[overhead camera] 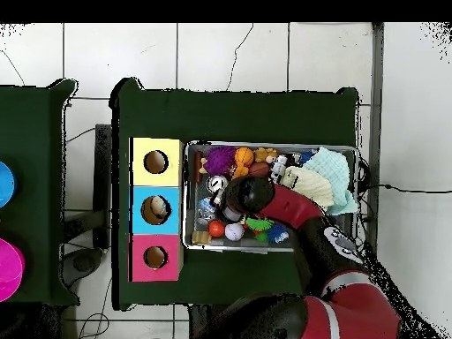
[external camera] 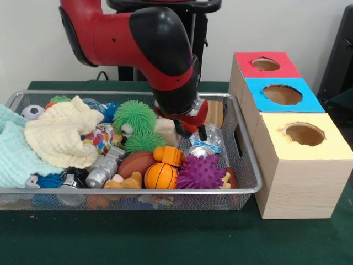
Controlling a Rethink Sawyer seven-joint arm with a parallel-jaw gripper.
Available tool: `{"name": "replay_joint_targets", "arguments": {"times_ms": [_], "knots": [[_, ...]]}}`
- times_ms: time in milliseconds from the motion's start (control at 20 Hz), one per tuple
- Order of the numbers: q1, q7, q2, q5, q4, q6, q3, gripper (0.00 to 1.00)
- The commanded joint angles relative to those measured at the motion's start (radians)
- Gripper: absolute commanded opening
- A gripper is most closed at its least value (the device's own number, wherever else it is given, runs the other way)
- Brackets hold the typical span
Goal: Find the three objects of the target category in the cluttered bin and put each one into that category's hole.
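pincer down in the bin, right over a blue-and-white wrapper

nearest us on the green worktop [external camera: 165, 237] runs the front rim of the wire bin [external camera: 138, 191], packed tight. just behind that rim sit an orange basketball [external camera: 160, 176] and a purple spiky ball [external camera: 201, 172], side by side, with a silver toy robot [external camera: 103, 170] to their left. a step further back, a cream knitted cloth [external camera: 58, 135] spills over the left half, beside a pale green cloth [external camera: 14, 154] hanging over the left edge. in the middle, two green fuzzy balls [external camera: 134, 117] are stacked. right of centre lies the crinkly blue-and-white wrapper [external camera: 208, 138], in the bin's right part near the side wall. the pincer [external camera: 190, 130] hangs just left of it, the dark finger [external camera: 203, 132] tip at the wrapper's edge; whether it is apart or together, i cannot tell. right of the bin stand three wooden boxes: yellow top [external camera: 303, 135] nearest, blue top [external camera: 281, 95] behind, red top [external camera: 266, 64] farthest, each with a round hole. the red arm [external camera: 138, 38] comes down from the far side.
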Motion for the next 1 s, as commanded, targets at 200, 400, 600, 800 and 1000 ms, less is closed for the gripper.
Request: {"name": "replay_joint_targets", "arguments": {"times_ms": [200,400,600,800,1000], "knots": [[-0.039,-0.033,0.050,-0.010,0.164,-0.014,0.159,1.00],[-0.045,-0.043,0.054,-0.020,0.147,-0.006,0.173,1.00],[-0.027,-0.040,0.095,-0.070,0.084,-0.095,0.145,1.00],[-0.028,-0.036,0.132,-0.112,0.040,-0.191,0.136,1.00],[0.001,0.011,0.122,-0.165,0.023,-0.281,0.096,1.00]]}}
